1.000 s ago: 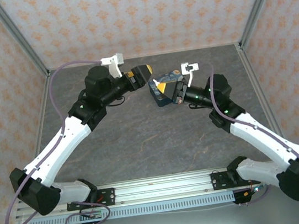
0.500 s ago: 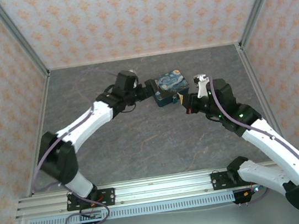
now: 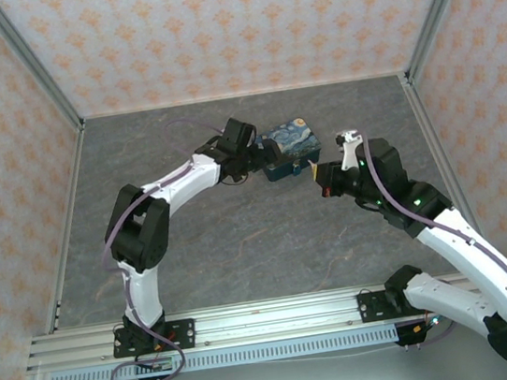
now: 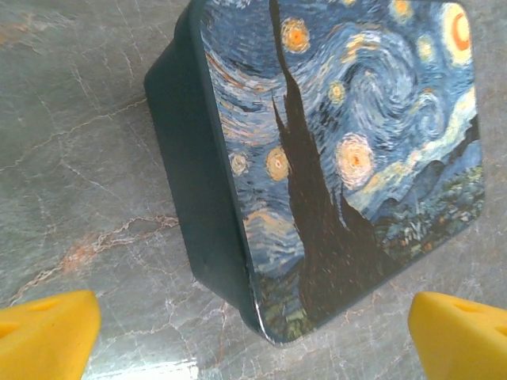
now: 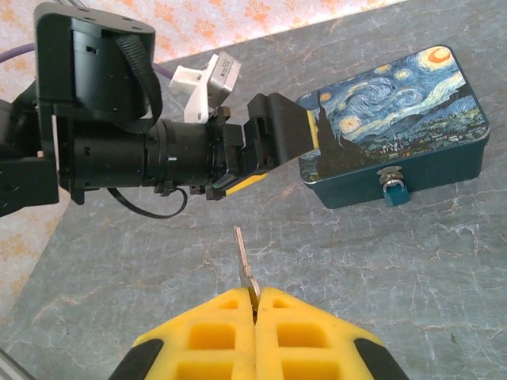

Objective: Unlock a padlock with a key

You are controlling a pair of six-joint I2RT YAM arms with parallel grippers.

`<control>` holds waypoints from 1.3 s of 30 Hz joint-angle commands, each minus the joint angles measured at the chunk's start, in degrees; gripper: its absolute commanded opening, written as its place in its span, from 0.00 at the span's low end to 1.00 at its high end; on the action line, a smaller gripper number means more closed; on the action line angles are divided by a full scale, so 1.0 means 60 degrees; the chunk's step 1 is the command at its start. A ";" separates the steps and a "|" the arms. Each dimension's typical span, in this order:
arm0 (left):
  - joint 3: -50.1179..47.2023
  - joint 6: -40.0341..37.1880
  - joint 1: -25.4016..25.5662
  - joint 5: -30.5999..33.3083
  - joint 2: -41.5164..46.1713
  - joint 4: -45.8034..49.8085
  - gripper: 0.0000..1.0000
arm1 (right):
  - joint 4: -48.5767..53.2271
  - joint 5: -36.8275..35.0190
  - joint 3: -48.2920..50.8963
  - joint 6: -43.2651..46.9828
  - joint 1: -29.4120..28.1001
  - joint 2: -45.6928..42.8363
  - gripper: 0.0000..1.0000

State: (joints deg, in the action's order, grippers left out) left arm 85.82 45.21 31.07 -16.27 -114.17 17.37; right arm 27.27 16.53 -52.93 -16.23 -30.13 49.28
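Shows the padlock [image 5: 392,190] (small, teal, with a silvery top) hanging at the middle of the long side wall of the tin [image 5: 396,119], on the side that faces the right wrist camera. Sets it low against that wall, close to the table [image 5: 444,261]; cannot tell whether its underside touches the stone-patterned surface.

Places it up and to the right of the right gripper [image 5: 255,297] in the right wrist view, apart from it, with bare table between. Finds that gripper's yellow fingers [image 5: 206,324] pressed together on the head of the key [image 5: 244,265], with the thin blade standing out beyond the fingertips. Points the blade away from the wrist, toward the left arm's black body rather than toward the lock, tip clear of both lock and tin.

Lays the tin flat on the table, lid up, painted with blue swirls, yellow stars and a dark cypress. Brings the left gripper [image 5: 265,154] to the tin's short end, jaws spread wide and holding nothing, one black-backed finger beside that end wall. Frames, in the left wrist view, a corner of the tin between two yellow fingertips [image 4: 43,332] at the lower corners, neither touching it.

Sets, from above, the tin toward the back of the table, the left gripper at its left end and the right gripper just off its near right corner, with patterned walls [image 3: 230,23] on three sides.
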 commanded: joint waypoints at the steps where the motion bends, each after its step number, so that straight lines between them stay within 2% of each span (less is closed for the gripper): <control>1: 0.0255 0.0177 -0.0064 -0.0087 -0.0338 0.0310 1.00 | 0.0110 -0.0280 0.0021 0.0045 -0.0038 -0.0046 0.00; 12: -0.0205 0.0141 -0.0135 0.0264 -0.0577 0.0511 1.00 | 0.0115 -0.0217 -0.0085 0.0014 -0.0046 0.0108 0.00; 22: -0.1439 -0.0021 -0.0254 0.0598 -0.0022 0.0596 1.00 | 0.0042 -0.0236 -0.0034 -0.0022 -0.0040 0.0191 0.00; 39: -0.3828 -0.0363 -0.1135 0.0921 0.2330 0.0601 1.00 | -0.0549 0.0371 0.0376 -0.0334 -0.0043 0.0724 0.00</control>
State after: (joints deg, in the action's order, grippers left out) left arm 65.04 44.91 25.50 -14.26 -101.41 15.22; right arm 26.50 17.52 -51.72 -17.10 -30.13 52.88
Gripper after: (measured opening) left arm 0.999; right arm 0.056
